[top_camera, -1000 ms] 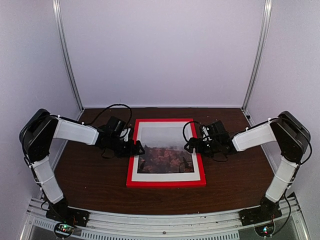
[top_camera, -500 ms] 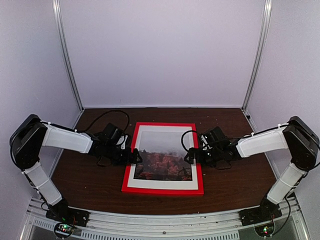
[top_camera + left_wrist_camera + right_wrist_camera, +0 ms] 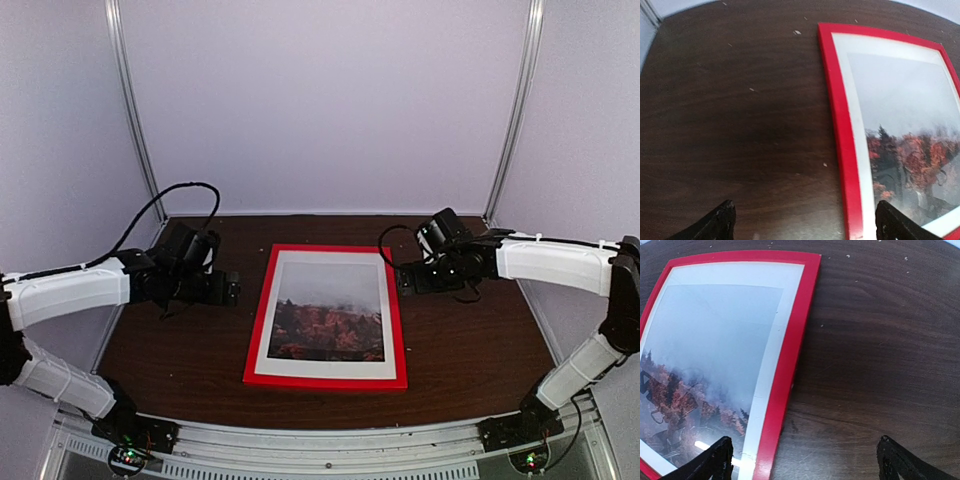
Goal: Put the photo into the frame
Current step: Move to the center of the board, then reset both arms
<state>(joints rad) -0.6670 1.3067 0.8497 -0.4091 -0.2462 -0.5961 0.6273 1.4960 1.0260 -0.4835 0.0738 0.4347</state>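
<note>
- Already the frame (image 3: pixel 325 381) lies flat, red face up, mid-counter (image 3: pixel 470 350), the photo (image 3: pixel 328 310) seated inside it, so the job looks done
- Long axis runs near to far: foliage nearest, sky farthest
- Left hand (image 3: pixel 226 290) and right hand (image 3: pixel 403 280) flank it, spread wide, empty, touching nothing

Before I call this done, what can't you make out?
Back of the thin red rectangular picture frame: against the dark wood table, every view.
Edges of the misty grey-and-orange paper photo: indistinct against the white border, every view.
Frame's near corners: cut off below in both wrist views.
</note>
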